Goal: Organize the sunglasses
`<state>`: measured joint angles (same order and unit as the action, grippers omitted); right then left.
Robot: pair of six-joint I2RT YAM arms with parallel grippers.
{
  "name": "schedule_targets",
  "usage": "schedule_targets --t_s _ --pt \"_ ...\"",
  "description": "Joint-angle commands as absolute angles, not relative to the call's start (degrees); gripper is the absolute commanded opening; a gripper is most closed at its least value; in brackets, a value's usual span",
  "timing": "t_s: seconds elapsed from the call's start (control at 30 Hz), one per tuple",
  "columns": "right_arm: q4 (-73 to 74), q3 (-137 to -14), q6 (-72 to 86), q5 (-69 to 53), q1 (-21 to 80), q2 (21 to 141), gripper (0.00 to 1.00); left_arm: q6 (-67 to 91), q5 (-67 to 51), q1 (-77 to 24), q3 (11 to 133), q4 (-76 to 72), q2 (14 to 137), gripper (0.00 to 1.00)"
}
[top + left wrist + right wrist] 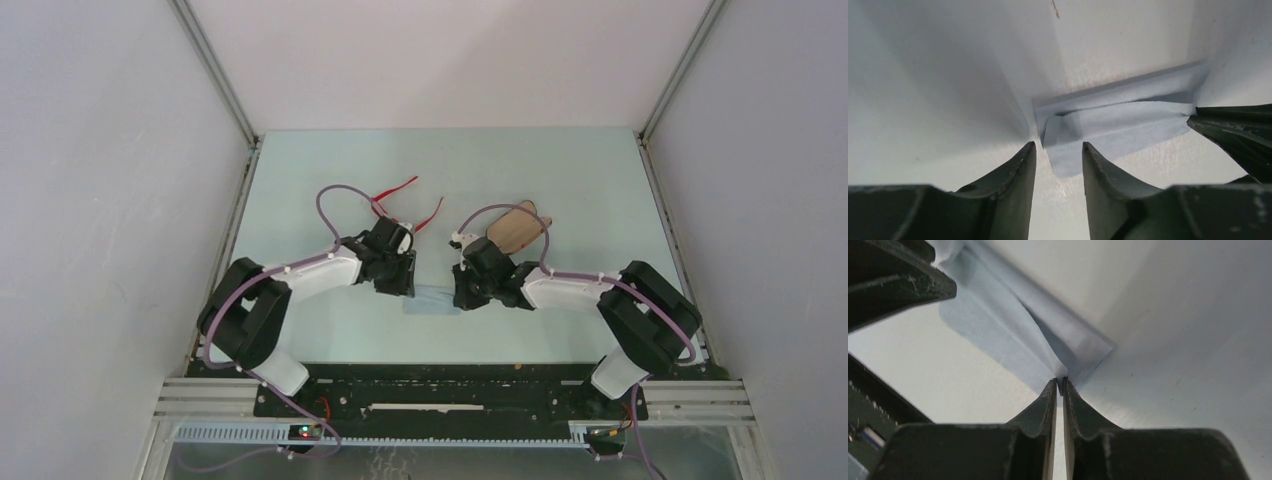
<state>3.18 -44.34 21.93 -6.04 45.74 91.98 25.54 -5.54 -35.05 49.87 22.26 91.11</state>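
Note:
The red sunglasses (397, 187) lie at the back of the table; only their thin red arms show behind my left wrist. A pale blue cloth (432, 299), folded over, lies between both grippers. My left gripper (400, 285) is open at the cloth's left end; in the left wrist view (1058, 146) a corner of the cloth (1118, 125) lies between the fingertips. My right gripper (462, 295) is shut on the cloth's right end, which shows pinched at the tips in the right wrist view (1060, 381).
A brown oblong case (518, 228) lies behind my right wrist, to the right of the sunglasses. White walls enclose the table on the left, back and right. Both arms reach inward over the table's middle.

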Motion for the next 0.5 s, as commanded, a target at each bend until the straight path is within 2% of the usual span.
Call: schedule_targets --t_s 0.0,0.23,0.4,0.47 --pt "1.1 -42.7 16.0 -10.5 47.8 87.4 0.17 26.5 -4.6 -36.1 47.8 24.3 83.6 0.46" --pt "4.6 -42.7 11.0 -10.3 48.2 85.9 0.18 26.9 -2.7 -36.0 49.6 27.3 78.5 0.45" --pt "3.6 -42.7 11.6 -9.8 47.5 83.8 0.28 28.8 -4.3 -35.7 54.0 25.5 82.6 0.42" --pt "3.0 -43.1 13.4 -9.7 46.7 83.1 0.3 30.3 -5.1 -35.7 55.7 24.9 84.6 0.4"
